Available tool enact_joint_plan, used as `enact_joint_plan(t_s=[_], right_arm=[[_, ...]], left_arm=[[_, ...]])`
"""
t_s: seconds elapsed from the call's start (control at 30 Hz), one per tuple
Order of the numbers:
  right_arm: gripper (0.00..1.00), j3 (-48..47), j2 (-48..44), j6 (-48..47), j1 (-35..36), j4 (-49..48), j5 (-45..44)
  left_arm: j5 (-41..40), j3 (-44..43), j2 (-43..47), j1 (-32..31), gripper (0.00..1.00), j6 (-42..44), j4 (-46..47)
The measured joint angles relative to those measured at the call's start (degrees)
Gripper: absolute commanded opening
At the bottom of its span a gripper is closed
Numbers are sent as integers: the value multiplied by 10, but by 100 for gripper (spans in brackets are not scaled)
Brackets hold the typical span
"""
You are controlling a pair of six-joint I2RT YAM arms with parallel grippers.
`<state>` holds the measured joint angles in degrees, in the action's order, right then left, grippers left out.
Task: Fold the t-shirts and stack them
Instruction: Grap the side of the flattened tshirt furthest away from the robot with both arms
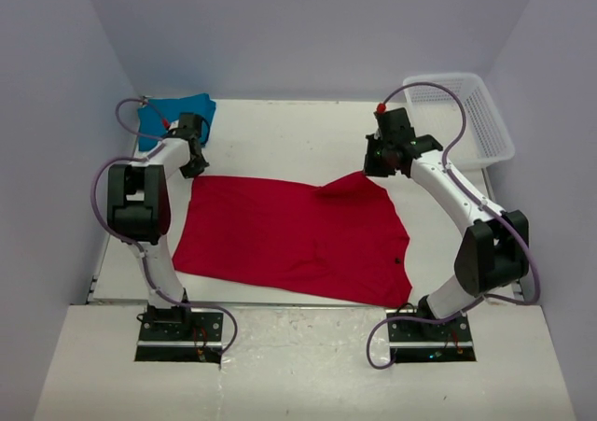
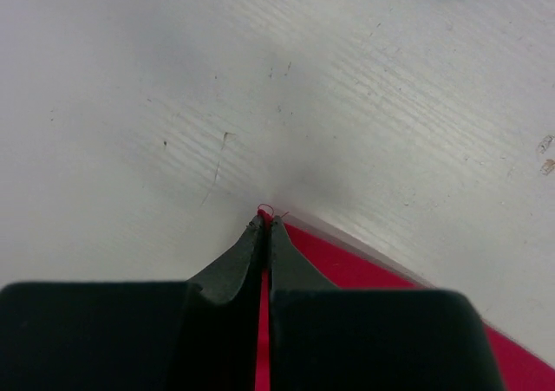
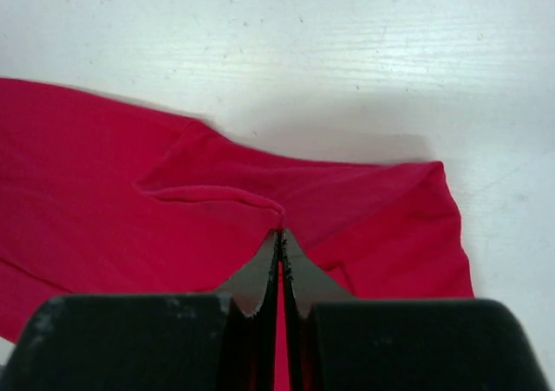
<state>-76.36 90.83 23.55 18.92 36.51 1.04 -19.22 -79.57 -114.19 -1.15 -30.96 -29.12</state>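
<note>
The red t-shirt (image 1: 289, 239) lies spread out across the middle of the table, with a small dark mark (image 1: 398, 260) near its right edge. My left gripper (image 1: 194, 166) is at its far left corner. In the left wrist view that gripper (image 2: 264, 219) is shut on the red corner (image 2: 364, 265). My right gripper (image 1: 375, 171) pinches the far right corner, which rises in a peak. In the right wrist view it (image 3: 280, 233) is shut on a fold of red cloth (image 3: 208, 196). The teal-blue t-shirt (image 1: 177, 113) sits folded at the back left.
A white mesh basket (image 1: 464, 113) stands at the back right corner. Grey walls close in the table on three sides. Bare white tabletop (image 1: 289, 136) runs between the teal-blue shirt and the basket.
</note>
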Motion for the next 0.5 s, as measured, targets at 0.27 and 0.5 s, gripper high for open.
enact_joint_plan(t_s=[0.27, 0.5], right_arm=[[0, 18, -44, 2, -2, 38, -37], [0, 7, -77, 2, -13, 43, -46]], left_arm=[[-22, 44, 83, 0, 0, -16, 4], [-22, 49, 114, 0, 0, -15, 12]])
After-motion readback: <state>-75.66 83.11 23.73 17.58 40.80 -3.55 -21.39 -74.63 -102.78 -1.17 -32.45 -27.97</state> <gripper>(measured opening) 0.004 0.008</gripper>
